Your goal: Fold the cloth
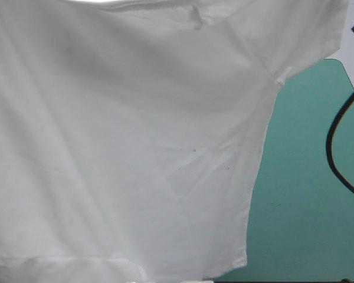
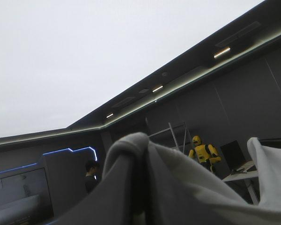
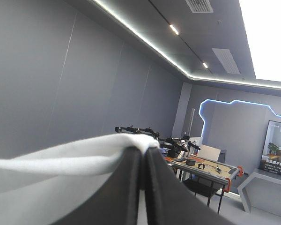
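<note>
We see the T-shirt [image 1: 135,147] up in the air, hanging as one broad white sheet that hides nearly all of the table. Only a strip of the teal-green cover [image 1: 307,177] shows along the table's right edge. A sleeve [image 1: 301,35] juts out toward the far right corner, and the bottom hem [image 1: 76,262] hangs toward the near edge.

Both arms are raised so high that their cameras look level into the room. The left gripper [image 2: 139,187] has its fingers pressed together with white fabric bunched over the tip, clamped on the T-shirt. The right gripper [image 3: 143,161] shows the same: its black fingers [image 3: 122,187] meet in a point, with a fold of fabric pinched at the top and trailing off to one side.

Why hold it like this? We judge that gravity is doing the work, since a shirt hung from two spread points falls open and sheds its creases. That should make it easy to lay flat for the first fold. The fold itself is not yet begun. The fabric looks thin and limp, so an uneven descent could bunch the hem underneath as it lands.
</note>
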Robot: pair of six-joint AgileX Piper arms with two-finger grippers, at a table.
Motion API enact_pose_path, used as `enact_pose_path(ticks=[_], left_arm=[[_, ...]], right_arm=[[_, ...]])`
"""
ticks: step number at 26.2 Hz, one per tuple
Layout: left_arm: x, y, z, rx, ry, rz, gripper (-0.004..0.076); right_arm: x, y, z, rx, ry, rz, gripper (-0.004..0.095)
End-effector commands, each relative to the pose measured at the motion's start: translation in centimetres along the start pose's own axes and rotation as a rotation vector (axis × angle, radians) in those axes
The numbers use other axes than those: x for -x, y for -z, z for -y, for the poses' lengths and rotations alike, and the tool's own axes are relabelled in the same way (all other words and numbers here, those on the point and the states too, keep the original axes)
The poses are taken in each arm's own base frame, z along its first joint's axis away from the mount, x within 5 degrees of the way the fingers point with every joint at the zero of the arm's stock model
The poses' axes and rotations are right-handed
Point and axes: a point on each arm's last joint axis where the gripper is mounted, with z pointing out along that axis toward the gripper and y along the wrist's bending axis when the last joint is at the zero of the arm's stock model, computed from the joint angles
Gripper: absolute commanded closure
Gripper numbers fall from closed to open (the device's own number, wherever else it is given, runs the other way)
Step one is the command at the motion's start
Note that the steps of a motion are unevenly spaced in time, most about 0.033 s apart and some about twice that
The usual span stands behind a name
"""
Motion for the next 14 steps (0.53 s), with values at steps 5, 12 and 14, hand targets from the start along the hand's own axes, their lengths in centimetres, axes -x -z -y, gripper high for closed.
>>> enact_pose_path(ticks=[5, 12, 14], left_arm=[[-7.0, -4.7, -4.6, 0.088, 0.064, -0.06, 0.0733], [-18.2, -8.8, -9.0, 0.157, 0.084, -0.284, 0.0733], [-22.0, -9.7, -10.1, 0.166, 0.105, -0.348, 0.0733]], right_arm=[[-4.8, -5.5, 1.5, -0.103, 0.005, -0.101, 0.0927], [-14.5, -11.8, 3.3, -0.248, -0.02, -0.408, 0.0927], [-18.3, -13.8, 3.5, -0.27, -0.023, -0.5, 0.0927]])
